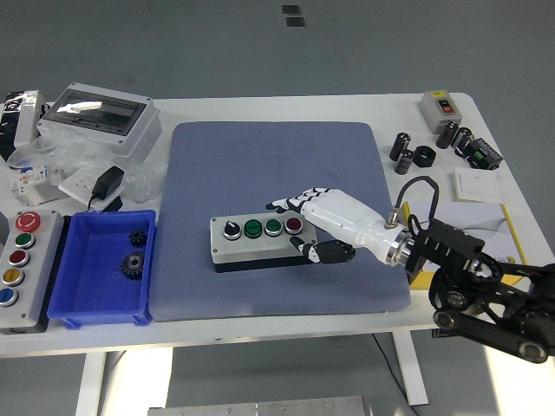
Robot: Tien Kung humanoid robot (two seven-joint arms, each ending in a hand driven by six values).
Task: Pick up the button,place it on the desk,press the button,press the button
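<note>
i'm seeing the button box [257, 243] lying flat on the blue-grey mat [277, 217] that covers the middle of the white surface [347, 108], toward the mat's near half. its top face is showing a black knob at the left, then two green buttons, then a dark red one at the right end. my right hand [323, 224] is reaching in from the lower right and sitting just beside the box's right end. the fingers [295, 201] are stretched out and spread apart over the far right corner of the box, near the red button, while the thumb is lying low against the box's near right edge. i'm not gripping anything with it; whether a fingertip is actually touching the red button i cannot tell. my left hand is not showing in this view. off to the left a blue bin [102, 269] is holding two dark gears [134, 251], and left of it a second button panel [24, 264] is resting at the surface's edge. a yellow-edged booklet [468, 221] is lying behind my right forearm
</note>
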